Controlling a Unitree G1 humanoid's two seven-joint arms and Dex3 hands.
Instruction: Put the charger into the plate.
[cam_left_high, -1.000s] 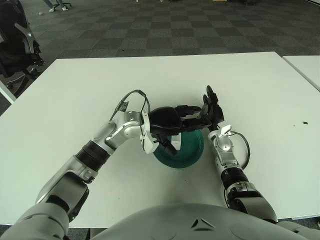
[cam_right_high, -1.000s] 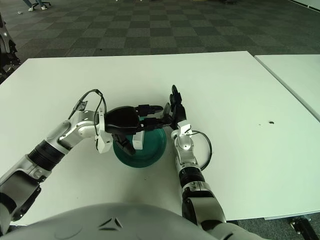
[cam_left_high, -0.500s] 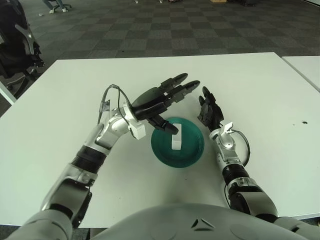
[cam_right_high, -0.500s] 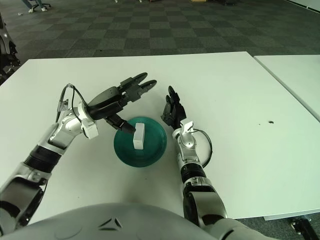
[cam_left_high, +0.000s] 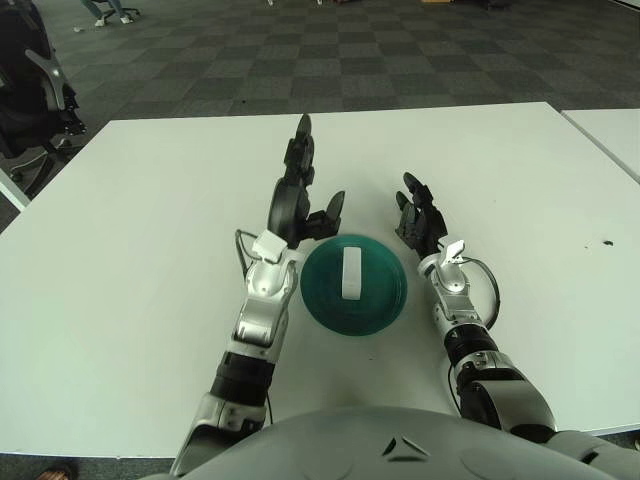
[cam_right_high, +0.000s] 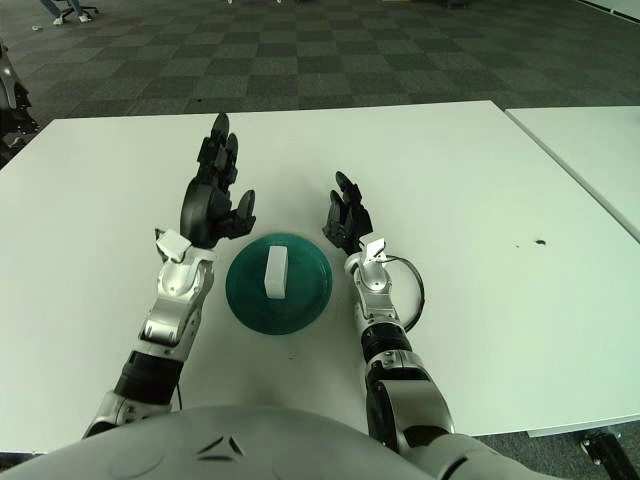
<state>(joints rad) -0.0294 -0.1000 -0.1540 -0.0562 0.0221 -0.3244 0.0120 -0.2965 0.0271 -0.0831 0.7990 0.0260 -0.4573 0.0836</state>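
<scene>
Charger (cam_left_high: 351, 273), white and oblong, lies inside green plate (cam_left_high: 382, 312).

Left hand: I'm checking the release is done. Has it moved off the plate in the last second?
Yes. The left hand has lifted off the plate to its left side, open; charger lies inside.

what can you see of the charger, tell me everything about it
The charger is a small white block, plain and smooth like plastic, with rounded edges. It lies flat near the middle of the round teal plate, its long side pointing away from the robot. No cable or prongs show. Only the plate touches it; the left hand and right hand flank the plate, open.
</scene>
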